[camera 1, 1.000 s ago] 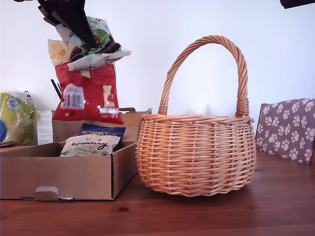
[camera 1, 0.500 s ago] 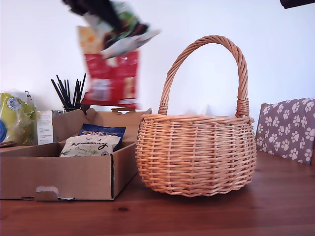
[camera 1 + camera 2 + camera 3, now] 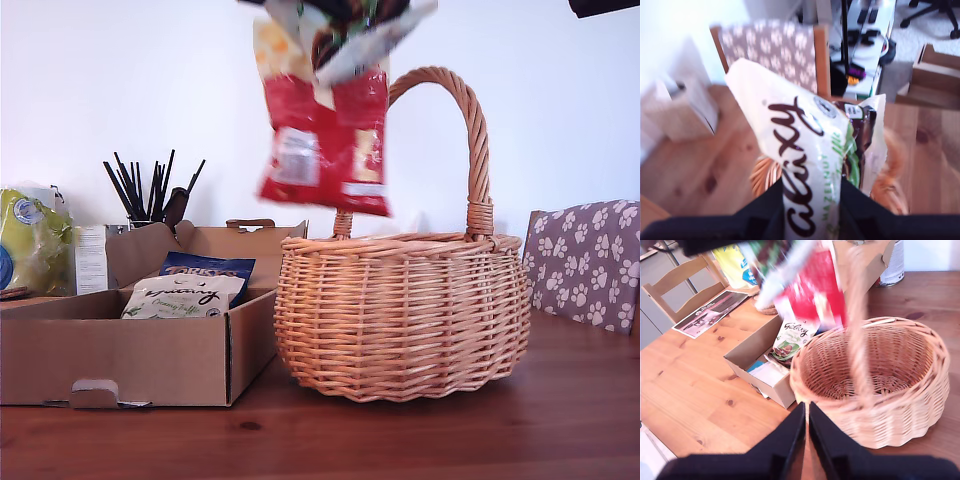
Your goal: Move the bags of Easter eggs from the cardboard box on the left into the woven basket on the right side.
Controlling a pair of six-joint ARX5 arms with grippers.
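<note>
My first gripper (image 3: 812,202) is shut on a white-green bag of Easter eggs (image 3: 805,145), held high over the woven basket (image 3: 400,310). A red bag (image 3: 325,150) and a yellowish one hang from the same bundle, up against the basket's arched handle (image 3: 470,130). The held bag (image 3: 350,30) is blurred at the top of the exterior view. The cardboard box (image 3: 120,360) on the exterior view's left holds a white script bag (image 3: 185,295) and a dark blue bag (image 3: 208,266). My second gripper (image 3: 807,410) is shut on nothing, above the basket (image 3: 885,425).
A yellow-green crinkly bag (image 3: 30,240) and a holder of black sticks (image 3: 150,190) stand behind the box. A paw-print chair cushion (image 3: 585,260) is at the exterior view's right. Everything rests on a wooden table (image 3: 420,440). A dark arm part (image 3: 603,6) shows at the exterior view's top right.
The bundle of bags has travelled from above the box toward the exterior view's right, to over the basket. The basket's handle has shifted slightly.
</note>
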